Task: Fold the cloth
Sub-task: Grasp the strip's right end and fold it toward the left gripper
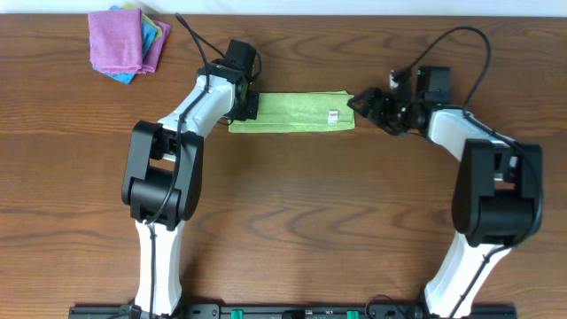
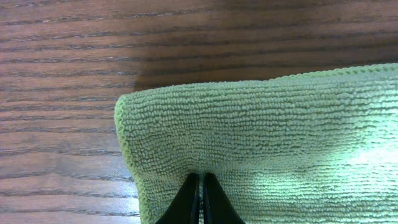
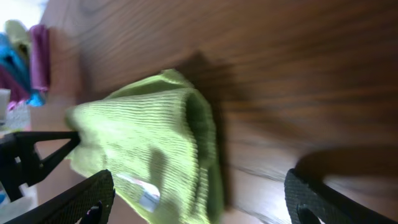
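Your left gripper (image 2: 200, 200) pinches the cloth (image 1: 291, 113), a folded strip that looks soft and limp. Your right gripper (image 3: 199, 199) gapes wide; the free end lies just ahead, so pinch both layers there.

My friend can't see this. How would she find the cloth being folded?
Look at the wooden table, far side, between the left gripper and right gripper. The cloth is a long folded strip. It is lime green with a tiny white tag, unlike the purple cloth and blue cloth piled in the far-left corner.
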`<action>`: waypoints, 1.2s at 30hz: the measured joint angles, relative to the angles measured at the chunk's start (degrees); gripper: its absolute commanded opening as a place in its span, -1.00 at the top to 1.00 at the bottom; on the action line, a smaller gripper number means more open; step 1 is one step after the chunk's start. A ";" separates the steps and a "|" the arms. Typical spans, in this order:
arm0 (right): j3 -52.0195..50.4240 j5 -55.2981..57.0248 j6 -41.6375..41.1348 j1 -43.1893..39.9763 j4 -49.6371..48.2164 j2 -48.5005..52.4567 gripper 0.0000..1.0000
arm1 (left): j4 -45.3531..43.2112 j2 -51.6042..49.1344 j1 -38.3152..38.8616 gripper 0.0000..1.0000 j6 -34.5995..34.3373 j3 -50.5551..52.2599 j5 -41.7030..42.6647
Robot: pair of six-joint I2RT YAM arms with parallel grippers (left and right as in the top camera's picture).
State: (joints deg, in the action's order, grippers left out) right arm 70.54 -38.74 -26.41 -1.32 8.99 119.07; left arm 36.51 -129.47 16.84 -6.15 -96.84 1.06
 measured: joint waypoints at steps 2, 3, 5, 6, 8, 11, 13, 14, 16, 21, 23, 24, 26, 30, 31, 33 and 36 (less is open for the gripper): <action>0.50 -0.55 -0.52 2.19 -1.16 0.79 -0.76 | 0.00 0.00 0.00 0.89 0.00 0.00 0.00; 0.76 -0.85 -0.66 3.58 -1.90 1.25 -0.76 | 0.00 0.00 0.00 0.88 0.00 0.00 0.00; 1.44 -1.40 -0.87 6.08 -2.86 2.08 -0.73 | 0.00 0.00 0.00 0.88 0.00 0.00 0.00; 1.77 -1.42 -1.07 6.82 -2.97 2.36 -0.65 | 0.00 0.00 0.00 0.89 0.00 0.00 0.00; 2.12 -1.09 -1.73 7.63 -2.91 2.75 -0.41 | 0.02 0.00 0.00 0.88 -0.02 0.00 0.00; 2.56 -1.25 -2.10 7.56 -2.69 3.50 -0.07 | 0.17 0.00 0.00 0.89 0.00 0.02 -0.02; 3.17 -0.57 -2.80 7.21 -1.90 4.11 0.27 | 0.35 0.00 0.00 0.88 -0.02 0.00 0.00; 3.58 -0.42 -3.13 7.10 -1.31 4.33 0.42 | 0.37 0.00 0.00 0.88 -0.02 0.00 0.00; 5.64 1.31 -3.39 6.80 2.27 5.20 0.97 | 0.42 0.00 0.00 0.88 -0.02 0.00 0.00; 12.55 2.60 -2.51 6.84 12.66 6.21 0.97 | 0.90 0.00 0.07 0.88 -1.60 -0.07 0.04; 16.92 3.80 -1.36 7.34 18.12 6.21 0.98 | 1.16 0.00 0.09 0.88 -2.08 -0.07 0.26; 18.56 4.61 -0.55 7.65 20.50 6.16 0.97 | 1.20 0.02 0.09 0.88 -2.56 -0.09 0.42; 22.84 7.65 1.31 9.05 26.05 6.10 0.97 | 1.33 0.04 0.07 0.89 -3.67 -0.09 0.96; 28.70 12.37 4.26 13.03 31.26 5.79 0.97 | 1.42 0.04 -0.09 0.88 -5.14 -0.09 2.19; 29.27 12.81 4.63 13.90 31.30 5.77 0.97 | 1.40 0.04 -0.13 0.88 -5.51 -0.09 2.43; 29.92 13.53 5.14 15.87 31.30 5.60 0.98 | 1.20 0.04 -0.13 0.89 -6.19 -0.09 3.21; 29.97 14.21 5.66 18.58 31.58 5.57 0.97 | 0.59 0.04 0.11 0.88 -7.04 -0.04 4.96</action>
State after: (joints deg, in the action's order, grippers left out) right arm 100.51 -24.53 -20.75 17.26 40.58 124.64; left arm 37.10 -129.43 16.95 -13.19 -96.88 6.02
